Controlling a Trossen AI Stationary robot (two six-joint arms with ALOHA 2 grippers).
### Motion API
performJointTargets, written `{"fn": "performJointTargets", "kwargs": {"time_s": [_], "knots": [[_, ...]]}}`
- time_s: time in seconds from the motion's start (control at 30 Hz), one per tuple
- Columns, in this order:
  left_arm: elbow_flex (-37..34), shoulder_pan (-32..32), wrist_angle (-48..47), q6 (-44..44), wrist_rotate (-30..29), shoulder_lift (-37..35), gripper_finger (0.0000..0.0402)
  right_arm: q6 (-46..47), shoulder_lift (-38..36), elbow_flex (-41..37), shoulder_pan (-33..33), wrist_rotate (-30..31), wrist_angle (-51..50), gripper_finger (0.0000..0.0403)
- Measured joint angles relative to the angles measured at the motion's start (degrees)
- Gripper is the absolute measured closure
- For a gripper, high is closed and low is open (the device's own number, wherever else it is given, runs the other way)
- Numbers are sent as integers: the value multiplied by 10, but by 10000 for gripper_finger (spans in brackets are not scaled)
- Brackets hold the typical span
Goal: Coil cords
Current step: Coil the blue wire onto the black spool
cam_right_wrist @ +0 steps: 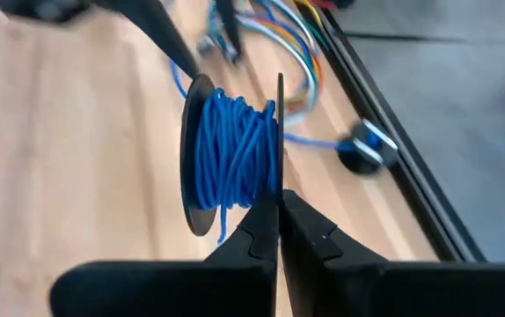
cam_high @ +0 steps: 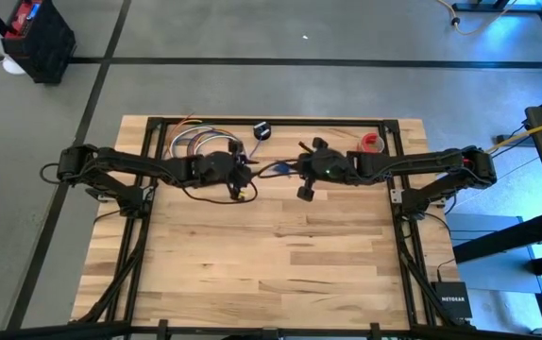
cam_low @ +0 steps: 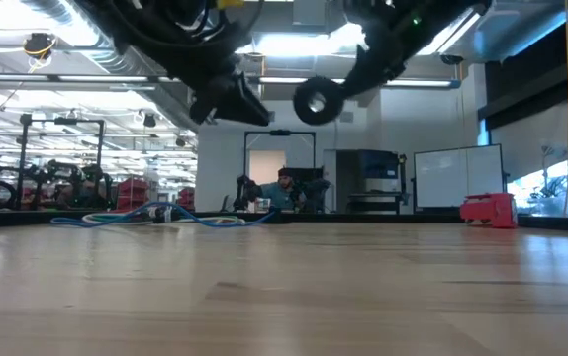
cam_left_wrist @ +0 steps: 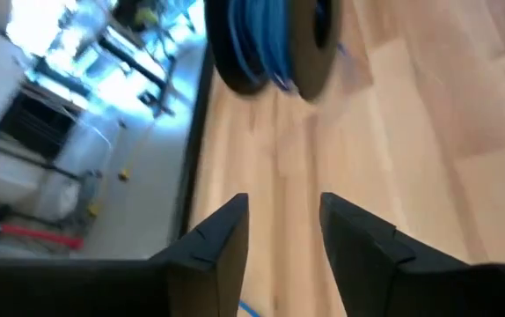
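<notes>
A black spool (cam_right_wrist: pixel 230 154) wound with blue cord hangs above the table's far middle; it also shows in the low view (cam_low: pixel 314 99) and in the left wrist view (cam_left_wrist: pixel 270 44). My right gripper (cam_right_wrist: pixel 279 207) is shut on it. My left gripper (cam_left_wrist: pixel 283 233) is open and empty, level with the spool and just to its left. Loose coloured cord loops (cam_high: pixel 195 144) lie on the table at the far left. A small black puck (cam_right_wrist: pixel 362 150) lies near the far edge, with a blue strand (cam_right_wrist: pixel 314 141) running toward it. My right gripper pinches the rim of one of the spool's flanges (cam_right_wrist: pixel 279 180) between its two fingers. The fingers come slanting down from the table's right side. The spool is lifted clear of the table, and a short cord end (cam_right_wrist: pixel 222 224) hangs from it.
A red tape roll (cam_high: pixel 373 144) sits at the far right of the table. The black frame rail (cam_high: pixel 280 121) runs along the far edge. The near half of the wooden table (cam_high: pixel 271 264) is bare wood.
</notes>
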Motion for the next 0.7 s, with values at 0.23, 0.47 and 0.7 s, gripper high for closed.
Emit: {"fn": "performJointTargets", "kwargs": {"time_s": [0.23, 0.47, 0.7], "knots": [[1, -12, -68, -97, 0, -1, 277, -2, 1, 0, 0, 89, -81, 398], [1, -32, -103, -167, 0, -1, 286, -31, 5, -60, 0, 199, -54, 398], [1, -50, -102, -178, 1, -2, 293, -62, 14, -133, -1, 241, 23, 398]]}}
